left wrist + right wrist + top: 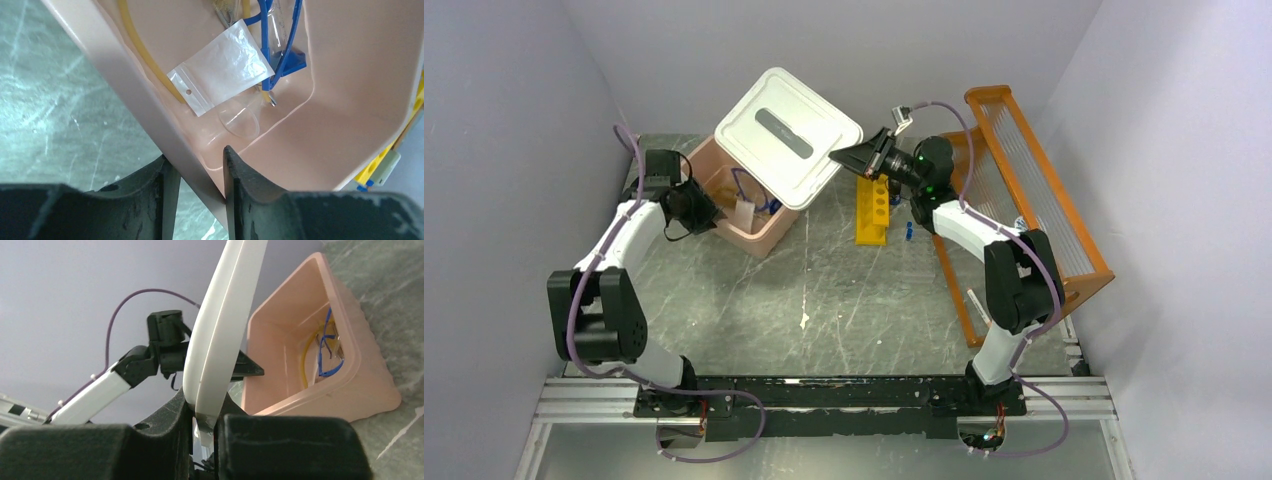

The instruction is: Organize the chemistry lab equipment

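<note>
Left gripper (195,154): black two-finger pincer, jaws set one on each side of the near wall of the salmon-pink plastic tub (345,90), part open, so judged not clamped on that wall. Tub stands at the left rear of the grey marbled table (824,290), open at the top. Contents already stowed, left to right in the left wrist view: amber rubber tubing (150,64) curving along the floor; white zip-seal packet (222,65) lying flat over it; rounded clear piece (240,120) just below the packet, kind not discernible; blue-framed goggles (292,62) against the far side. White rectangular plastic lid (789,110) with a grey recessed handle: off the tub, held tilted above its right half. Right gripper (205,412): jaws pinched together on the lid's edge. Yellow plastic tube stand (873,208): on the table just right of the tub, not yet put away. Tiny blue cap (908,231): loose on the table beside the stand. Big orange shelf rack (954,285): far right, with a slender pale item (977,303) at its lower rail, too small to identify. Status, as judged: partly done; several items boxed, the loose pieces on the right still to be gathered, lid still to be fitted.
</note>
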You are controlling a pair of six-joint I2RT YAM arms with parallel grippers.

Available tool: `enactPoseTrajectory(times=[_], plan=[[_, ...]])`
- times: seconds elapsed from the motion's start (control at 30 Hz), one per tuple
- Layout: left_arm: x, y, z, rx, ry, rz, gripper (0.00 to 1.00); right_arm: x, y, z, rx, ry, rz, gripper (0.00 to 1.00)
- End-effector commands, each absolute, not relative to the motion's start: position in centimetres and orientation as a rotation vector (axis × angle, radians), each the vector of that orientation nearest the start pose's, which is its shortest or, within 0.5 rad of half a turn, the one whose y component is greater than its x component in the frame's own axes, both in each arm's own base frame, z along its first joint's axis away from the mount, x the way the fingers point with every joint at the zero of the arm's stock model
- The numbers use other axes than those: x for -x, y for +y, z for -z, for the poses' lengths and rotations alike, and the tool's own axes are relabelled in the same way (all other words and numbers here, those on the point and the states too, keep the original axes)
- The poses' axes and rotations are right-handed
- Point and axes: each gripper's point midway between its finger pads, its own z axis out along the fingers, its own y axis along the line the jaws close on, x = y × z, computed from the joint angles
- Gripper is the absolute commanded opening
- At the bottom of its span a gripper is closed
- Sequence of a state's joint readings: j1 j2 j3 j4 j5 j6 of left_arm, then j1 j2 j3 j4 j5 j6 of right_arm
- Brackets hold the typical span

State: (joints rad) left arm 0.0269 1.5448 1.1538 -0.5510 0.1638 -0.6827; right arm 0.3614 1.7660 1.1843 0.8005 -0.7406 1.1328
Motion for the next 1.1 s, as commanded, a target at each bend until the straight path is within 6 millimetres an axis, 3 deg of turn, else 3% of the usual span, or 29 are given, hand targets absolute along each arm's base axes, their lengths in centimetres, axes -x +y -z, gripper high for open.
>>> enactPoseTrajectory(times=[0.0,0.1,0.27,0.37,0.47,0.57,0.63,0.8,0.93,1.07], plan=[[-34.9,-6.6,-12.8,0.795,2.474,0.578,0.40,-39.6,31.8,-30.5,0.037,1.680,-1.672,0.00],[-33.6,-6.9,-12.9,0.816,2.460,0.605,0.43,-38.8,32.9,-30.0,0.031,1.701,-1.675,0.00],[-32.6,-6.6,-13.0,0.812,2.452,0.582,0.57,-37.1,35.8,-29.3,0.006,1.744,-1.701,0.00],[-32.6,-5.3,-14.3,0.815,2.427,0.480,0.68,-36.6,37.2,-28.9,-0.015,1.767,-1.708,0.00],[-32.6,-3.1,-16.3,0.827,2.347,0.343,0.72,-36.6,38.2,-28.8,-0.008,1.785,-1.718,0.00],[-32.5,-1.1,-18.7,0.840,2.238,0.237,0.72,-36.7,38.8,-28.3,-0.011,1.814,-1.733,0.00],[-32.0,0.5,-20.2,0.864,2.174,0.140,0.63,-36.6,39.4,-27.8,-0.019,1.838,-1.764,0.00],[-31.1,4.3,-24.6,0.898,2.009,-0.064,0.60,-36.3,40.8,-26.6,-0.052,1.884,-1.867,0.00],[-32.0,4.1,-25.9,0.861,1.992,-0.047,0.61,-36.2,41.5,-25.8,-0.113,1.897,-1.973,0.00],[-33.2,2.5,-25.5,0.833,2.017,0.068,0.63,-36.9,41.8,-23.9,-0.181,1.945,-1.980,0.02]])
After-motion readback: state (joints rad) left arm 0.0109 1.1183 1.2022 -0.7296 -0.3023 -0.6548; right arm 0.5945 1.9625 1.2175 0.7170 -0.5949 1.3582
